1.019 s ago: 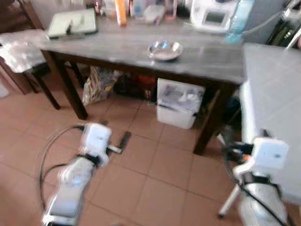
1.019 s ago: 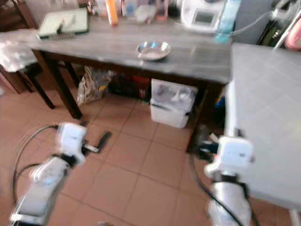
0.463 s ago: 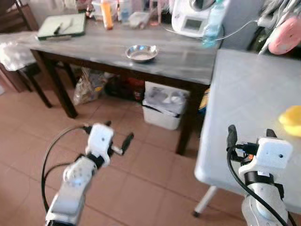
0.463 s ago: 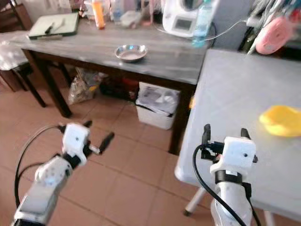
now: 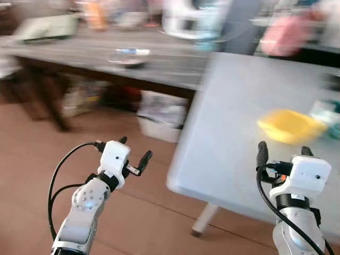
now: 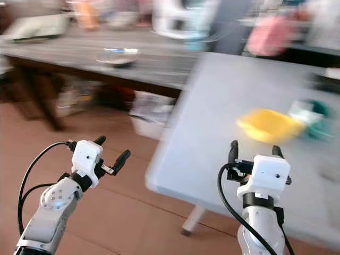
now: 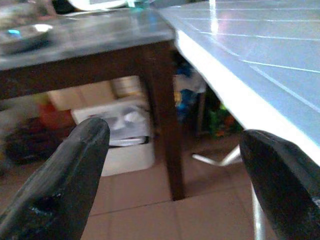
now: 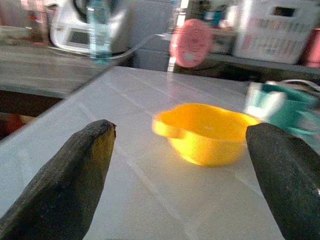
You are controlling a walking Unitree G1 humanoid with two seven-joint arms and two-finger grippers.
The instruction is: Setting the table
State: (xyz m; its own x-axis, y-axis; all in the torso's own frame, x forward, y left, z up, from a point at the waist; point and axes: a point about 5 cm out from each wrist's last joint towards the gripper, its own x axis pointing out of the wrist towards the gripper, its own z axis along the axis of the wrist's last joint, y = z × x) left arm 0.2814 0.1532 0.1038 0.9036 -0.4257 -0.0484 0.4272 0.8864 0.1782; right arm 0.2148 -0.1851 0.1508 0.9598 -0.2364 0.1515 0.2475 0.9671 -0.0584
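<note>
1. While both claws hang released, one yellow bowl [image 8: 207, 131] lies ahead of the right claw [image 8: 182, 187], apart from it, on the white surface [image 5: 234, 106] beside one teal cup [image 8: 287, 107].
2. The left claw [image 5: 134, 155] hovers over the floor near that surface's corner.

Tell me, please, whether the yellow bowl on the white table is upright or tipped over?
Upright. In the right wrist view the yellow bowl rests on its base on the white table, rim facing up. Whether it holds anything cannot be told.
</note>
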